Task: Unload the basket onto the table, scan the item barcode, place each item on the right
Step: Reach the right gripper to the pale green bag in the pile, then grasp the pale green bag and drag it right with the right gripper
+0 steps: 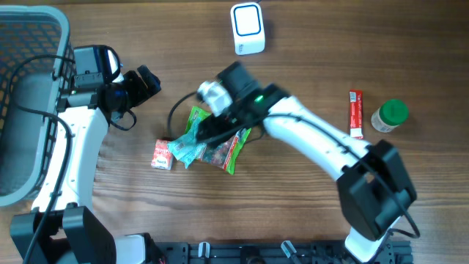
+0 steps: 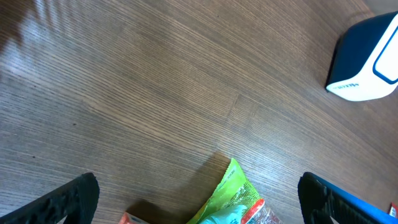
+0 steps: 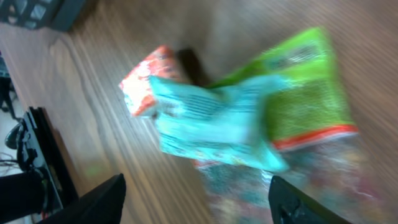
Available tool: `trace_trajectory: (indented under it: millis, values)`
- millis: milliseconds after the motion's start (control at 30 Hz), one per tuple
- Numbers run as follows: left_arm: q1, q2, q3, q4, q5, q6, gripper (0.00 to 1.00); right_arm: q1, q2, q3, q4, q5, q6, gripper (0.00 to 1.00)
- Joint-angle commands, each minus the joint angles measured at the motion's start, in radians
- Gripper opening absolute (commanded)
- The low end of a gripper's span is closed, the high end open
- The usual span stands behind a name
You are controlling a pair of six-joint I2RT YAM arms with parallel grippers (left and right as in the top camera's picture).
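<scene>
I see matt grained wood on the table (image 1: 308,44), crinkled glossy film on the teal packet (image 3: 211,124) under my right gripper (image 3: 196,193), smooth shiny plastic scanner (image 1: 248,28) well apart from it

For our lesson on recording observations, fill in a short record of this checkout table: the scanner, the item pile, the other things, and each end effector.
scanner: white and blue scanner, standing apart from the items
pile: green packet and teal packet overlapping mid-table, orange carton beside the teal one
other items: red stick packet next to green-lidded jar
container: grey basket at the table's edge
left end effector: open, holding nothing
right end effector: open, above the pile, holding nothing
</scene>
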Motion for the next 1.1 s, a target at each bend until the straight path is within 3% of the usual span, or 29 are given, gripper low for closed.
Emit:
trace_trajectory:
  millis: [0, 367, 500, 633, 700, 767, 833, 967, 1067]
  values:
    - [-0.003, -0.003, 0.015, 0.002, 0.008, 0.012, 1.00, 0.068, 0.046, -0.014, 0.042, 0.156, 0.080, 0.79]
    - [-0.003, -0.003, 0.015, 0.002, 0.008, 0.012, 1.00, 0.057, 0.095, -0.014, 0.160, 0.237, 0.098, 0.80]
    - [-0.003, -0.003, 0.015, 0.002, 0.008, 0.012, 1.00, 0.052, 0.129, -0.014, 0.140, 0.222, 0.099, 0.64]
    - [-0.003, -0.003, 0.015, 0.002, 0.008, 0.012, 1.00, 0.052, 0.169, -0.014, 0.143, 0.153, 0.103, 0.59]
    - [-0.003, -0.003, 0.015, 0.002, 0.008, 0.012, 1.00, 0.052, 0.192, -0.014, 0.140, 0.154, 0.134, 0.40]
    - [-0.003, -0.003, 0.015, 0.002, 0.008, 0.012, 1.00, 0.052, 0.201, -0.014, 0.138, 0.155, 0.146, 0.31]
    - [-0.003, -0.003, 0.015, 0.002, 0.008, 0.012, 1.00, 0.050, 0.202, -0.013, 0.138, 0.154, 0.140, 0.04]
    - [-0.003, -0.003, 0.015, 0.002, 0.008, 0.012, 1.00, 0.001, 0.132, 0.005, 0.132, 0.134, 0.137, 0.04]
    - [-0.003, -0.003, 0.015, 0.002, 0.008, 0.012, 1.00, -0.083, -0.014, 0.013, 0.115, 0.000, 0.092, 0.04]
